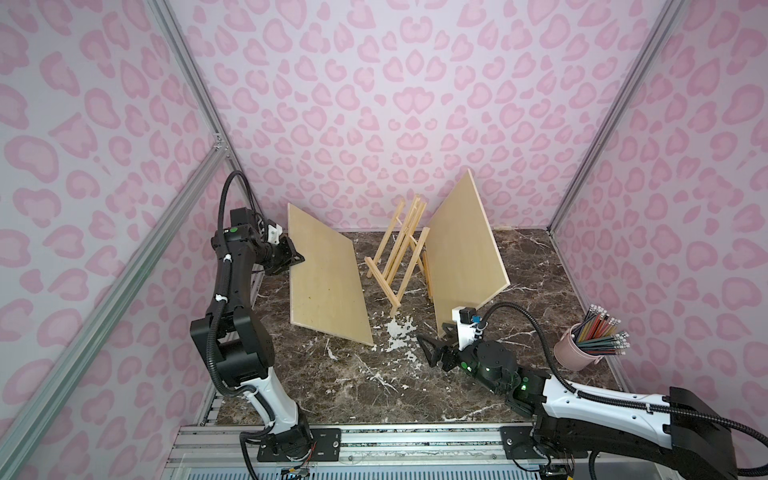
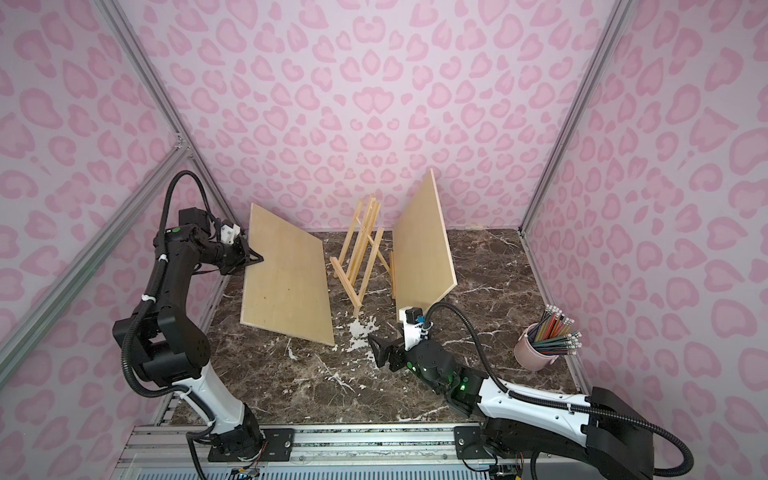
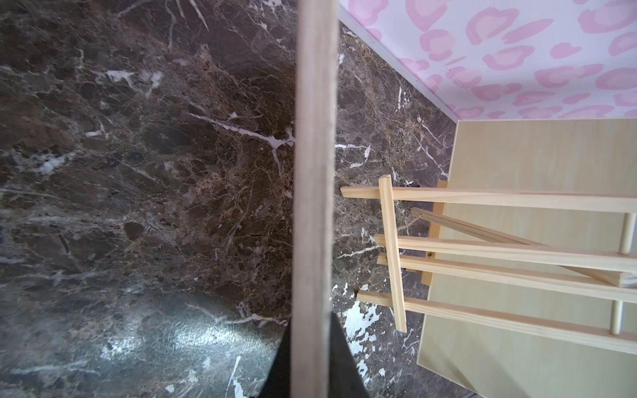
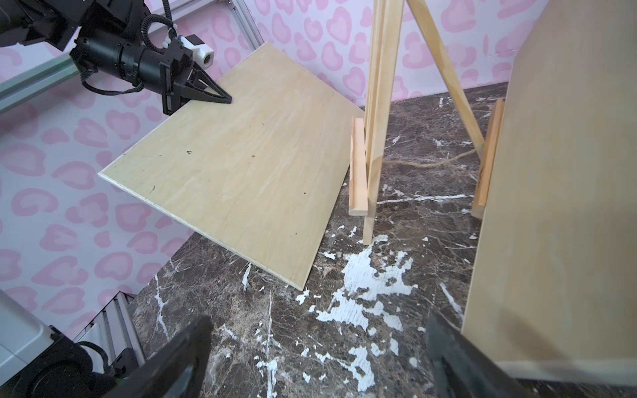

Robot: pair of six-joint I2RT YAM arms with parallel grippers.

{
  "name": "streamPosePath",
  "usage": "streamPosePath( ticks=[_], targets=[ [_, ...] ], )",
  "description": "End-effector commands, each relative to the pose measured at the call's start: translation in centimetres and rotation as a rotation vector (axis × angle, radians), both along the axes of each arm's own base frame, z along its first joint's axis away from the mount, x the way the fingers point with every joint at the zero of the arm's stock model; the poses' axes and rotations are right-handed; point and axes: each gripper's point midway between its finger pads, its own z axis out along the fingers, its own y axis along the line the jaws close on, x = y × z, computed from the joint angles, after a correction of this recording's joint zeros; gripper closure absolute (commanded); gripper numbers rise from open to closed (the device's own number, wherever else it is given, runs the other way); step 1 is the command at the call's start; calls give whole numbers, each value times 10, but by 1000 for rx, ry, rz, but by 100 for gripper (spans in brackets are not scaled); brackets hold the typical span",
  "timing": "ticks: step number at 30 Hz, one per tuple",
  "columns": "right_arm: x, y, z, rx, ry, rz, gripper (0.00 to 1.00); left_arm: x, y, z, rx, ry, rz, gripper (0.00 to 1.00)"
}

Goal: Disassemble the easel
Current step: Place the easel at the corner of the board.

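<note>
At the far left, the left gripper point(image 1: 300, 259) is clamped tight on the raised edge of the left board point(image 1: 328, 282), a pale plywood sheet. The right wrist view shows its black fingers point(image 4: 206, 94) pinching that edge from above and below. The sheet hangs tilted, high on the gripper's side and sloping down to the right, where its lower edge meets the dark marble table point(image 1: 353, 386). In the left wrist view the gripped edge point(image 3: 313, 172) runs straight down the middle of the frame.

Just to the right of that lowered edge stands the easel point(image 1: 399, 253), upright on its spread legs at the middle of the table towards the back wall, with its ledge bare. It is apart from both grippers. A chipped white patch point(image 1: 399, 330) marks the table in front of it.

Right of the easel, the right board point(image 1: 461, 253) stands steeply on edge, leaning back. The right gripper point(image 1: 434, 338) hovers low by this board's front corner, jaws spread wide with nothing between them.

At the far right a pink cup of pencils point(image 1: 575, 353) sits well apart from the rest
</note>
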Motion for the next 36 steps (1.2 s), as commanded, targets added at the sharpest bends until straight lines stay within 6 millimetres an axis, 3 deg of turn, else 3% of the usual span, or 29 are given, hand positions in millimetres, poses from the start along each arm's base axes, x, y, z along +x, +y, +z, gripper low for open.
streamPosePath(
  ticks=[1,11,24,35,36],
  targets=[
    [2,-2,7,31,-16,-18,3,-37,56,-47,316,271,111,93],
    [3,-2,4,35,-15,-23,3,-40,94,-69,487,382,171,93],
    [3,-4,4,46,-14,-28,3,-48,135,-85,676,512,231,84],
    [3,-4,3,48,-15,-33,3,-60,156,-89,783,594,288,66],
    [3,-5,3,47,-15,-34,3,-61,157,-90,784,598,289,60]
  ],
)
